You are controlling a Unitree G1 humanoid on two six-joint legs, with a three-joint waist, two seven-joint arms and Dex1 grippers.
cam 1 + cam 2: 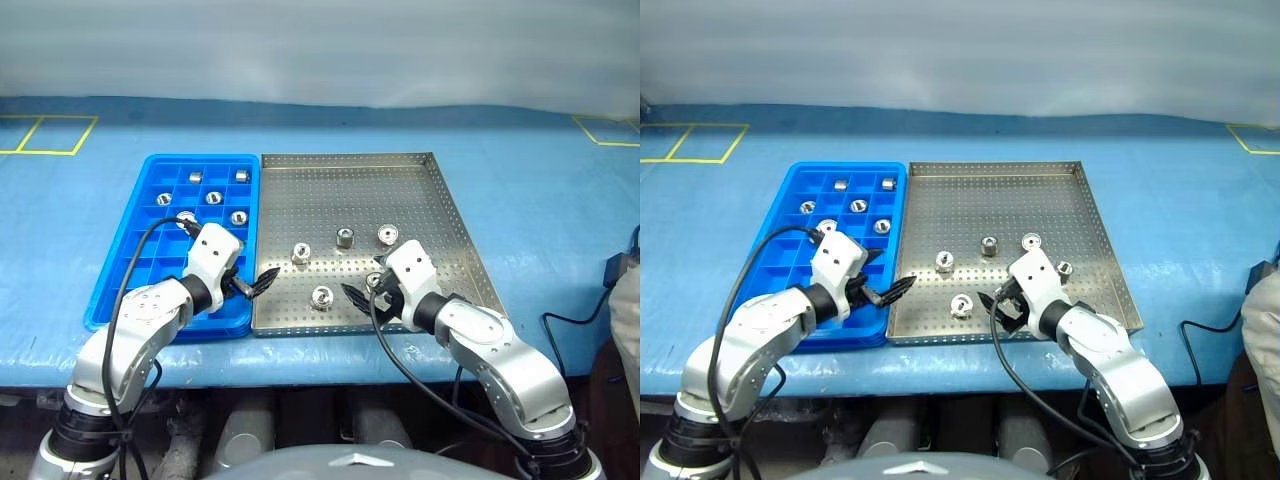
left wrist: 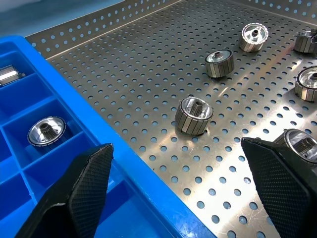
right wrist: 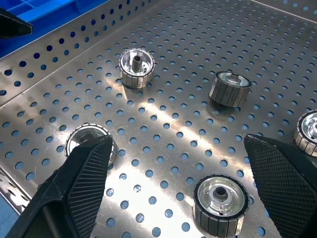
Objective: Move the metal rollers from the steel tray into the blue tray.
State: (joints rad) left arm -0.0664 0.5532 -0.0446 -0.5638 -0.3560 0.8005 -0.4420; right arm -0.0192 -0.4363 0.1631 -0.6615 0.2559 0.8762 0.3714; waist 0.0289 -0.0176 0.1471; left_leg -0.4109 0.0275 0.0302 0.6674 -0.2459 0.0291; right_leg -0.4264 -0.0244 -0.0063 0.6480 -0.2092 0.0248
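Note:
The steel tray (image 1: 350,190) lies in the middle of the blue table, with the blue tray (image 1: 200,159) touching its left side. Several metal rollers (image 1: 345,238) stand scattered on the steel tray's perforated floor. Several more rollers (image 1: 213,197) sit in the blue tray's far compartments. My left gripper (image 1: 255,284) hovers open over the seam between the two trays, holding nothing. In the left wrist view a roller (image 2: 194,115) stands just ahead of its fingers (image 2: 74,193). My right gripper (image 1: 368,295) is open low over the steel tray's near part. One roller (image 3: 220,203) stands between its fingers (image 3: 79,188).
The table is covered in blue sheet with yellow tape marks (image 1: 45,135) at the far left and far right corners. A black cable (image 1: 560,330) and a dark object (image 1: 612,268) lie at the right. The table's front edge runs just in front of both trays' near rims.

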